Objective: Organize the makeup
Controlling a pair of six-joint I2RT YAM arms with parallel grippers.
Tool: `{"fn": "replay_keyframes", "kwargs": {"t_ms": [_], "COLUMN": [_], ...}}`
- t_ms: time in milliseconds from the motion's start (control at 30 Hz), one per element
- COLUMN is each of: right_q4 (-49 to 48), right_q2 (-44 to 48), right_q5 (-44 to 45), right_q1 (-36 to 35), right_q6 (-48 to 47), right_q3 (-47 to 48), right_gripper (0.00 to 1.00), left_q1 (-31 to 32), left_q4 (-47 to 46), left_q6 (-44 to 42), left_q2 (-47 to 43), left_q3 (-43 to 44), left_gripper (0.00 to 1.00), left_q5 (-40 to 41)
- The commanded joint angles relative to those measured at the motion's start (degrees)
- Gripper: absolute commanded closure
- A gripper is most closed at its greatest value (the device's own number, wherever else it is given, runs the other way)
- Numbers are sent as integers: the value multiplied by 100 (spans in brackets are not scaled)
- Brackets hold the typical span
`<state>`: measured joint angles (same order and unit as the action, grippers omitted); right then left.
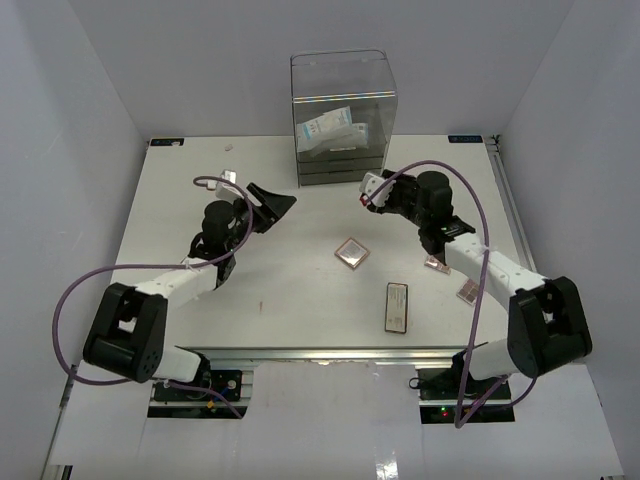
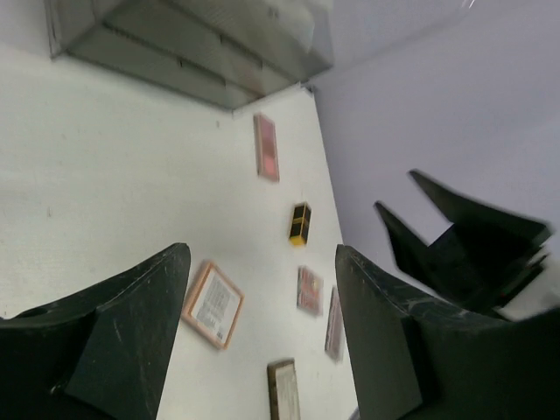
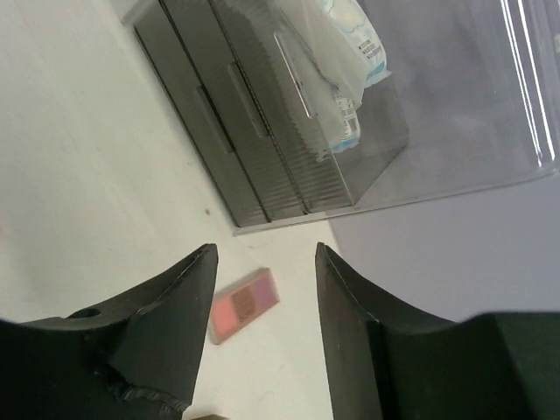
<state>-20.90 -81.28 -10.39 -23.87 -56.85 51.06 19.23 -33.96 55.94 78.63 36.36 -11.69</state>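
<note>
Black matte left tool [image 2: 261, 254], right tool [image 3: 265, 249] both agape, empty. White matte tabletop [image 1: 300, 310], plain white walls [image 1: 80, 100]. Pink square palette [image 1: 352, 252], black rectangular compact [image 1: 397, 306] mid-tabletop; white-blue sachets [image 1: 330, 128] inside clear acrylic drawer box [image 1: 343, 75].

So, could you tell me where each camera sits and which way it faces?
Top external: above and behind the arms, looking down on the table; both arms show.
Left wrist: on the left gripper, looking across the table past palettes; its fingers show.
Right wrist: on the right gripper, facing the drawer box; its fingers show.
Shared: all three see the drawer box.
</note>
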Motion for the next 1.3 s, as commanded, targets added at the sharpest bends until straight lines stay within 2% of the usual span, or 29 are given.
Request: {"fn": "replay_keyframes", "kwargs": {"t_ms": [0, 67, 133, 267, 333, 433, 633, 900, 1267], "right_q4": [1932, 2698, 3042, 3073, 3028, 2705, 2496, 2365, 1901], "right_q2": [668, 759, 854, 841, 797, 781, 793, 810, 998], "right_q5": [-1693, -2710, -3566, -5246, -5778, -5882, -6012, -5919, -5905], "right_q1": [364, 569, 1016, 1889, 2148, 2451, 3024, 3187, 3207], "right_q6": [1684, 1938, 2149, 2963, 3286, 3684, 3868, 3891, 4156], "right_q3": [701, 805, 835, 673, 472, 79, -216, -394, -567], "right_gripper": [30, 24, 19, 8, 5, 5, 10, 24, 28], "left_q1": [-33, -18, 26, 193, 291, 391, 516, 651, 689], "left_q4": [-388, -731, -1011, -1459, -1725, -2099, -2969, -2918, -2591], "left_q6": [-38, 128, 228, 310, 446, 740, 1530, 1823, 2283], "left_q2": [688, 1142, 1464, 2067, 2351, 2883, 4111, 5228, 5787], "left_q3": [238, 374, 497, 854, 1131, 1440, 2187, 3768, 4533], "left_gripper": [7, 3, 2, 2, 4, 7, 22, 29, 38], "left_q5": [-1581, -1820, -1920, -1799, -1618, -1235, -382, 352, 1080]}}
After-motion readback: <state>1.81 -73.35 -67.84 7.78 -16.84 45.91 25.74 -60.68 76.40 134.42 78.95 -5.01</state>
